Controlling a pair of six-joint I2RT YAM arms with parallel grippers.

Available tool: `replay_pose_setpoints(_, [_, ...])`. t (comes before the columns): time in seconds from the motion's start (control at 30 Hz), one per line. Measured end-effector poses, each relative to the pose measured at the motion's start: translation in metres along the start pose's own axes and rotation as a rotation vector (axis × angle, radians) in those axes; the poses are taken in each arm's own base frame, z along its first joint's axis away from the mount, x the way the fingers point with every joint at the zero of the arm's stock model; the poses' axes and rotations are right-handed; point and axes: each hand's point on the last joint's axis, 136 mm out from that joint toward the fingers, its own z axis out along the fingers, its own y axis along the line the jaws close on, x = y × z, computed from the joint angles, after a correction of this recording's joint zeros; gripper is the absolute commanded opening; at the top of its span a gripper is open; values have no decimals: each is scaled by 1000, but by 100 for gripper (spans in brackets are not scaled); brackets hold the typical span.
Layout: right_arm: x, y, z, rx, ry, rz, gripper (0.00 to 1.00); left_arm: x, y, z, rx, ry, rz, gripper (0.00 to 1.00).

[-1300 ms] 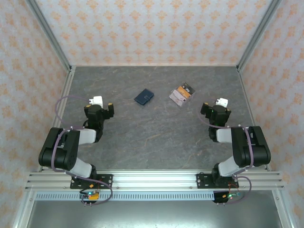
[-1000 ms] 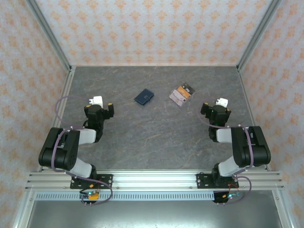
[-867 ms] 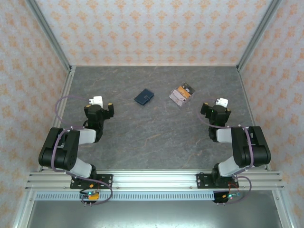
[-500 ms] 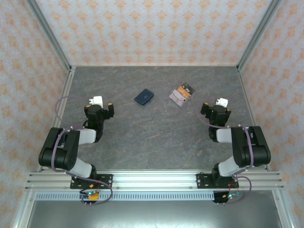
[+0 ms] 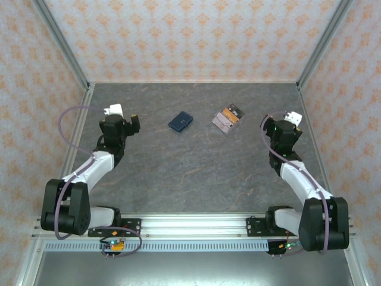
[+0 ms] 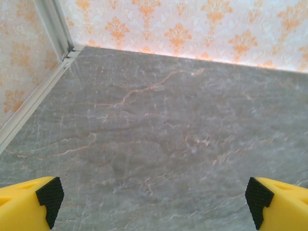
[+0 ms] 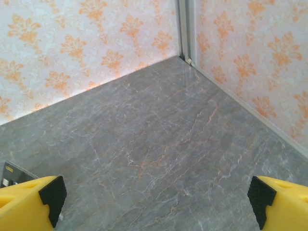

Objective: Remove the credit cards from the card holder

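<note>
The card holder (image 5: 180,121), a small dark navy wallet, lies folded on the grey table at centre back. To its right lies a flat packet of pinkish, orange and black, apart from the holder. My left gripper (image 5: 122,117) hovers left of the holder, open and empty. In the left wrist view my left gripper (image 6: 154,204) spreads its yellow fingers (image 6: 31,201) wide over bare table. My right gripper (image 5: 278,122) is right of the packet, open and empty. In the right wrist view my right gripper (image 7: 156,202) is over bare table, with a black packet corner (image 7: 10,173) at the far left.
Patterned walls and aluminium frame posts (image 5: 61,43) close in the table on three sides. The right gripper faces the back right corner (image 7: 185,57). The left gripper faces the back left corner (image 6: 67,50).
Both arms have stretched out from their folded poses. The left gripper has moved back and left, the right gripper back and right. Holder and packet have not moved.
</note>
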Motion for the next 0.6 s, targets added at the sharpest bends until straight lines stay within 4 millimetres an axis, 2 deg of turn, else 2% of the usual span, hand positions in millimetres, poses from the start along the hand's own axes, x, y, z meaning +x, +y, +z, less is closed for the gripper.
replay_pose_setpoints(0.13, [-19, 8, -3, 14, 74, 65, 99, -31, -17, 2, 34, 55, -62, 100])
replay_pose_setpoints(0.23, [-16, 20, 1, -12, 158, 109, 99, -33, -45, 12, 99, 134, -86, 100])
replay_pose_setpoints(0.33, [7, 30, 7, -36, 282, 142, 99, -13, -81, 28, 174, 254, -106, 99])
replay_pose_setpoints(0.4, [28, 36, 11, -56, 376, 161, 95, 6, -102, 40, 211, 342, -117, 96])
replay_pose_setpoints(0.47, [49, 44, 13, -75, 469, 179, 92, 27, -125, 52, 243, 432, -121, 90])
replay_pose_setpoints(0.6, [77, 62, 8, -116, 587, 194, 92, 53, -166, 71, 295, 551, -103, 79])
